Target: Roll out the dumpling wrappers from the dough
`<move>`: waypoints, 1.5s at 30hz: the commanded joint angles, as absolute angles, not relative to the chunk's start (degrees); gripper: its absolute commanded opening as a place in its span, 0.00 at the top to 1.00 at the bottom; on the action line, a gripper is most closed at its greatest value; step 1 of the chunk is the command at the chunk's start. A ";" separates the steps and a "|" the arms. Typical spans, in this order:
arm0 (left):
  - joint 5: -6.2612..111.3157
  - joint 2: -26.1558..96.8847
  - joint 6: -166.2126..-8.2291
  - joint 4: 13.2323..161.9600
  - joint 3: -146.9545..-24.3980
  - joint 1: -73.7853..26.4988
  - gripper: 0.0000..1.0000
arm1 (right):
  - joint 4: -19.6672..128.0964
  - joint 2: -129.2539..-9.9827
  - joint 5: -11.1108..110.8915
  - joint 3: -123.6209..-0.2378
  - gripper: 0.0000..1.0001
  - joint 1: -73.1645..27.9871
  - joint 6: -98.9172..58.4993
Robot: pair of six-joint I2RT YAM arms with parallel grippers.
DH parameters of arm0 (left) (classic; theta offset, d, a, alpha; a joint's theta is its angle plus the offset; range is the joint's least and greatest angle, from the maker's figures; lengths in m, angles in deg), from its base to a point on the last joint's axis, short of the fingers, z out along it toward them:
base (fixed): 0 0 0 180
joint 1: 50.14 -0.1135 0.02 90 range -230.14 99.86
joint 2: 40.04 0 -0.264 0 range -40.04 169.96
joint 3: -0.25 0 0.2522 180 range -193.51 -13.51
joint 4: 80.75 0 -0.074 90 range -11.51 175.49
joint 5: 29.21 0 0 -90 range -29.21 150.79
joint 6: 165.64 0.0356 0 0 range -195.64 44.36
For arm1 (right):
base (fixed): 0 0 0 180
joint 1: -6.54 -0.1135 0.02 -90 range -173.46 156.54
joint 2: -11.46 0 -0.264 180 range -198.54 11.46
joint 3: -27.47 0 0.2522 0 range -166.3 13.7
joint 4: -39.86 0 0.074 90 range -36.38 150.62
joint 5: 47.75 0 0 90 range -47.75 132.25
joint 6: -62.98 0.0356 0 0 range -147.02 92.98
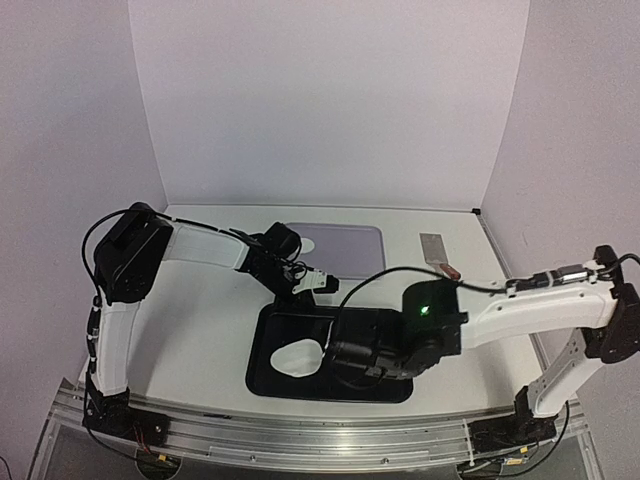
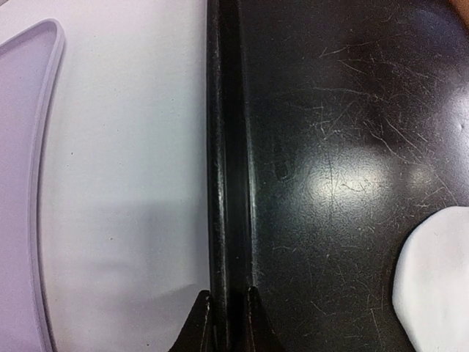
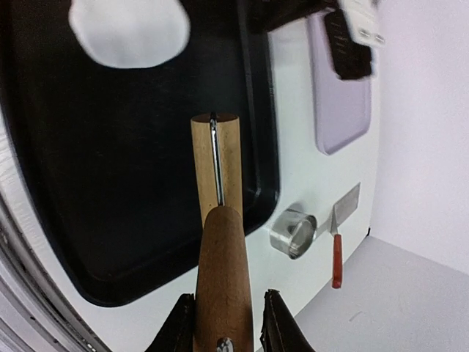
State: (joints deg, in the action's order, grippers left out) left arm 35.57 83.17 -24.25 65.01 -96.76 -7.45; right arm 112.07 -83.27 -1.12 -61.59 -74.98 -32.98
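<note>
A flattened white piece of dough point(image 1: 297, 358) lies on the left part of the black tray point(image 1: 385, 385). My left gripper point(image 2: 229, 308) is shut on the tray's far rim point(image 2: 227, 147), one finger on each side of it. My right gripper point(image 3: 229, 315) is shut on the brown handle of a wooden rolling pin point(image 3: 222, 257). The pale roller point(image 3: 215, 165) hangs over the tray, apart from the dough point(image 3: 130, 31). A small white round shape point(image 1: 304, 243), seemingly a dumpling wrapper, lies on the left end of the purple mat point(image 1: 345, 250).
A small steel ring point(image 3: 293, 233) stands on the table just off the tray's corner. A scraper with a red handle point(image 1: 437, 252) lies to the right of the purple mat. White walls close in the table at the back and both sides.
</note>
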 commanded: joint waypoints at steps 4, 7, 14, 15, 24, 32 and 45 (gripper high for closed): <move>41.81 81.47 -24.83 62.27 -94.16 -8.13 1.00 | 116.01 -69.76 -3.25 -63.89 1.00 -61.54 -27.27; 41.37 81.34 -26.04 62.14 -94.23 -8.11 1.00 | 115.97 -68.03 1.62 -65.85 1.00 -51.47 -22.98; 41.00 81.01 -26.50 61.94 -93.32 -7.53 1.00 | 116.13 -67.10 13.52 -71.98 1.00 -30.42 -14.49; 41.12 80.99 -26.09 61.95 -93.05 -7.40 1.00 | 116.02 -66.95 15.71 -72.54 1.00 -26.67 -13.25; 41.29 80.71 -23.58 62.17 -92.61 -6.56 1.00 | 100.01 -66.81 29.92 -71.10 1.00 1.82 0.30; 41.53 79.94 -23.30 62.72 -90.66 -6.53 1.00 | 63.21 -64.72 38.08 -46.06 1.00 12.79 34.68; 41.66 80.48 -22.42 63.98 -90.61 -6.53 1.00 | 46.74 -64.40 39.60 -27.09 1.00 12.95 50.30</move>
State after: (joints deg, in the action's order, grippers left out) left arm 37.52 80.25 -27.00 66.53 -92.42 -7.05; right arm 56.15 -66.48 36.28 -32.96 13.00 40.66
